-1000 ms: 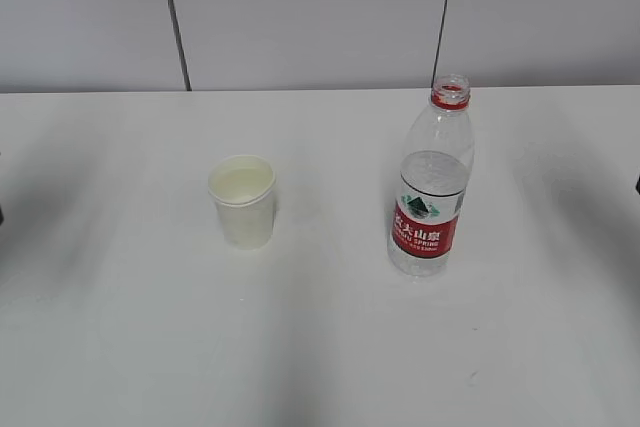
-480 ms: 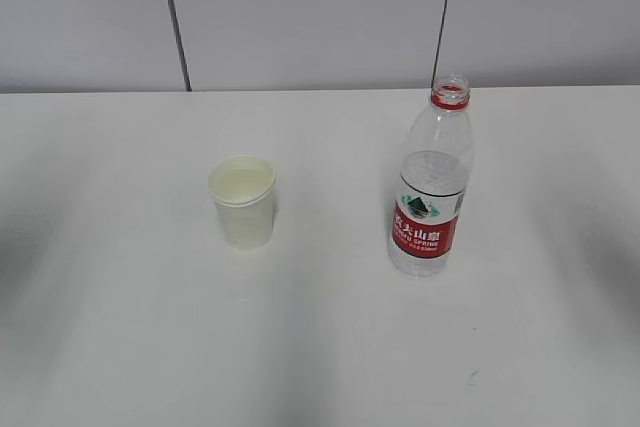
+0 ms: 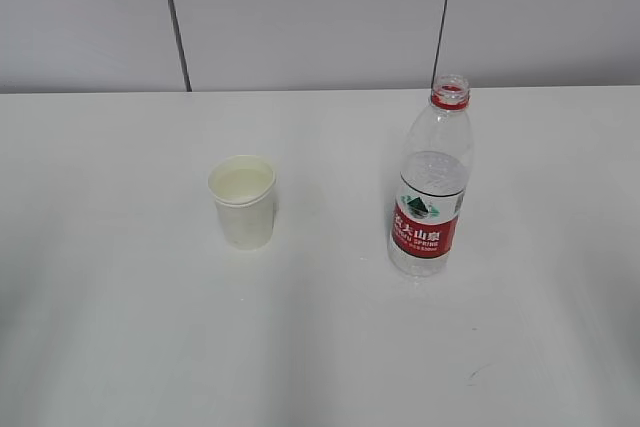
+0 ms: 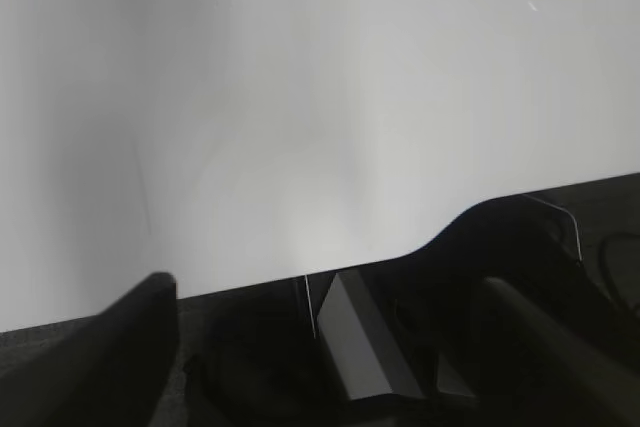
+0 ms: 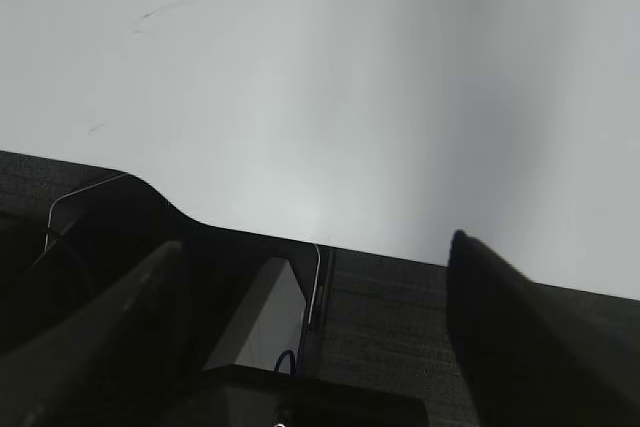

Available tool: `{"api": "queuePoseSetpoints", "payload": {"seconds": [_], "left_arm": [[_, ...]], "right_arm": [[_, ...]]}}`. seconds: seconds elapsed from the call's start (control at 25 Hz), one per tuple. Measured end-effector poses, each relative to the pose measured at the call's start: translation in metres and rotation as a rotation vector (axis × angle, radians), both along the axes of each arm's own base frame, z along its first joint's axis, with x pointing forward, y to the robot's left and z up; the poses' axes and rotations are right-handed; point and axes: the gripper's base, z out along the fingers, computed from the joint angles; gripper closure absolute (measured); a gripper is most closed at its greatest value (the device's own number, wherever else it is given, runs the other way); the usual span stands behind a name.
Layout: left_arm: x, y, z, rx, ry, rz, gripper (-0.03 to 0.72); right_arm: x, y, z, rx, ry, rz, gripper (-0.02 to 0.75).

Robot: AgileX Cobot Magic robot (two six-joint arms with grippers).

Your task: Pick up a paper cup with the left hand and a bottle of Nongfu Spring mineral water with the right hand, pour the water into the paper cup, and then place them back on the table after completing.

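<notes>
A white paper cup [image 3: 242, 202] stands upright on the white table [image 3: 120, 337], left of middle. The Nongfu Spring bottle [image 3: 432, 187], clear with a red label and no cap, stands upright to its right, partly filled with clear water [image 3: 433, 175]. I cannot tell whether the cup holds water. Neither arm shows in the exterior view. My left gripper [image 4: 335, 347] is open and empty over the table's near edge. My right gripper [image 5: 310, 322] is open and empty, also at the table's edge. Neither wrist view shows the cup or the bottle.
A grey panelled wall [image 3: 310, 17] stands behind the table. Below the table edge both wrist views show dark floor [image 5: 390, 337] and a grey frame part [image 4: 365, 347].
Dark slivers of both arms at the left and right edges of the exterior view one second ago have gone out of view. The cup and bottle have not moved.
</notes>
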Motion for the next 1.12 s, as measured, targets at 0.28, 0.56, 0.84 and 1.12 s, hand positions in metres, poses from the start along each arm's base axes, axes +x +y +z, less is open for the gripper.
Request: {"api": "queuePoseSetpoints", "payload": {"seconds": [0.28,0.56,0.84,1.12], "left_arm": [[-0.046,0.001,0.015,-0.02,-0.261,-0.002,0.142],[-0.092,0.002,0.022,-0.03,-0.56,-0.002,0.142],[-0.114,0.003,0.019,-0.037,-0.743,0.002,0.142],[-0.113,0.003,0.019,-0.04,-0.746,0.001,0.142]], "right_arm": [[-0.043,0.004,-0.015,-0.008,-0.107,0.0,0.15],[-0.075,0.008,-0.019,-0.024,-0.259,0.001,0.15],[-0.106,0.01,-0.018,-0.026,-0.511,-0.037,0.15],[-0.125,0.012,-0.019,-0.015,-0.653,-0.072,0.15]]}}
